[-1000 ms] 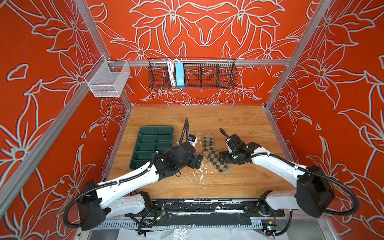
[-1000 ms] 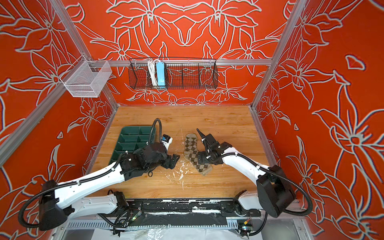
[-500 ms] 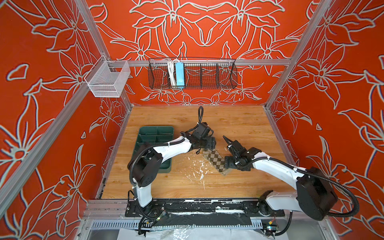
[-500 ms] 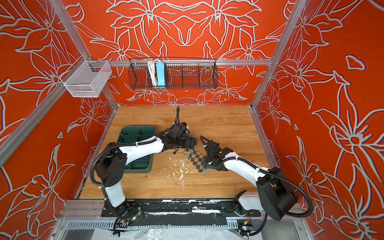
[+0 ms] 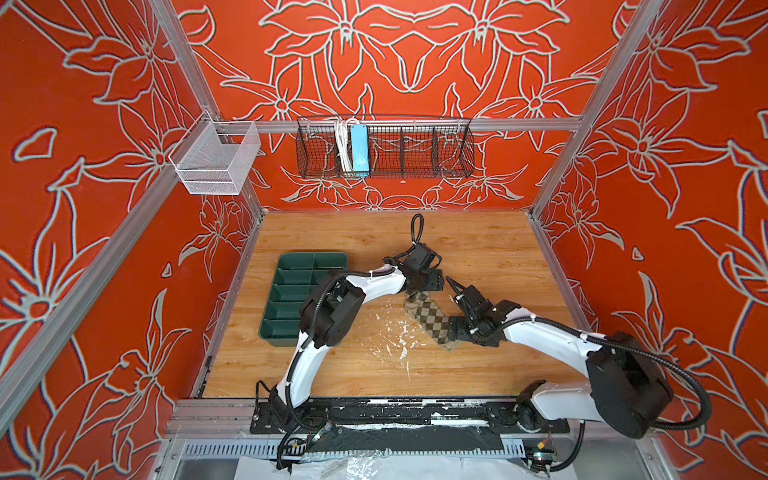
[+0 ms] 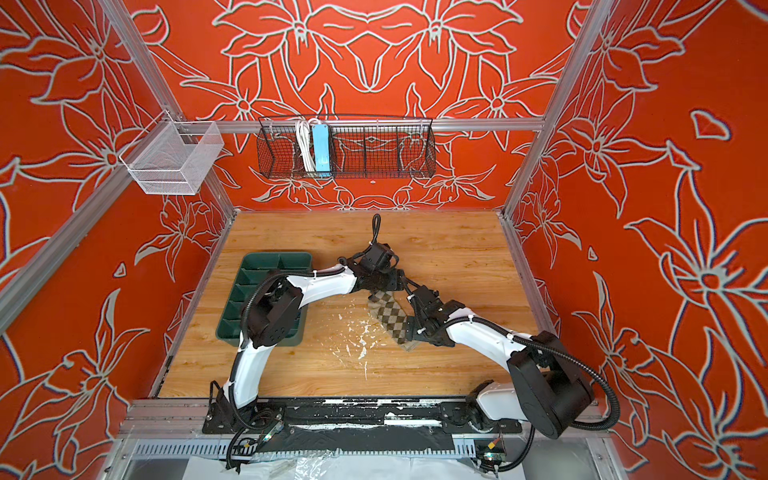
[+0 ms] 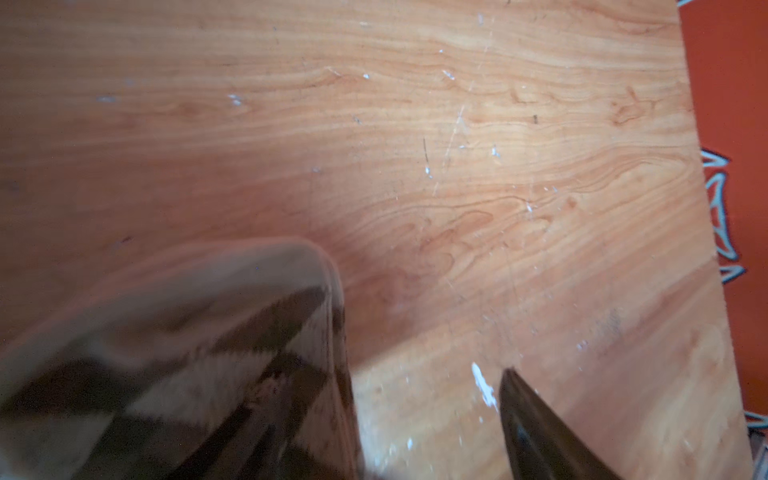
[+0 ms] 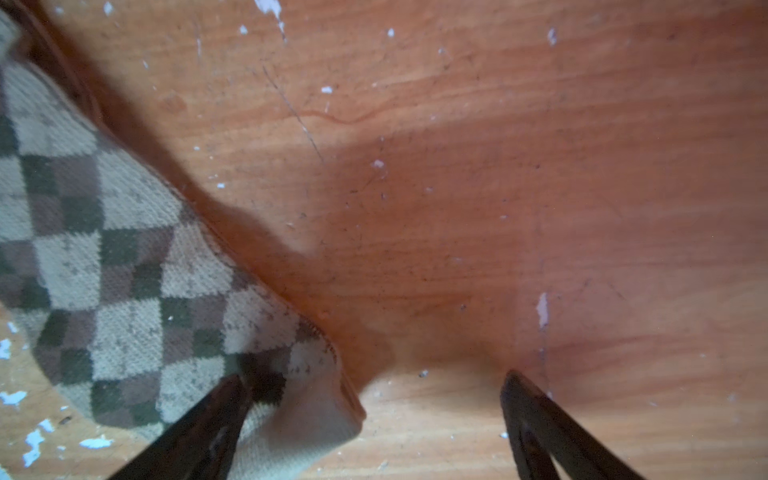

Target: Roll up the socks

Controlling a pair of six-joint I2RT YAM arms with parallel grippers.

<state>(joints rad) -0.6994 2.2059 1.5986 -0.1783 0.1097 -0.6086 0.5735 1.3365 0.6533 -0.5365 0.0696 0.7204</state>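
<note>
Left gripper [image 5: 426,289]: released, jaws standing wide, positioned over the far end of the beige-and-brown argyle fabric sock [image 5: 430,318]. In the left wrist view one dark finger [image 7: 540,432] stands clear of the fabric with bare wood between them. The opposite finger is blurred against the sock's edge, so contact there cannot be confirmed. Nothing is held. Right gripper [image 8: 374,380]: released, jaws spread fully. In the right wrist view one finger [image 8: 216,419] overlaps the sock's plain beige end and the other [image 8: 536,419] hangs over bare wood. Whether the first finger touches the cloth cannot be told. Nothing is held. The sock lies flat and unrolled on the light wooden tabletop [image 5: 374,241], around the middle and to the right of the dark green plastic compartment tray [image 5: 316,254], apart from it. In both top views its long axis runs diagonally, from far-left beneath the left gripper to near-right beside the right arm's wrist, with the plain beige end pointing near-right. Which end is the toe and which the cuff cannot be determined.
</note>
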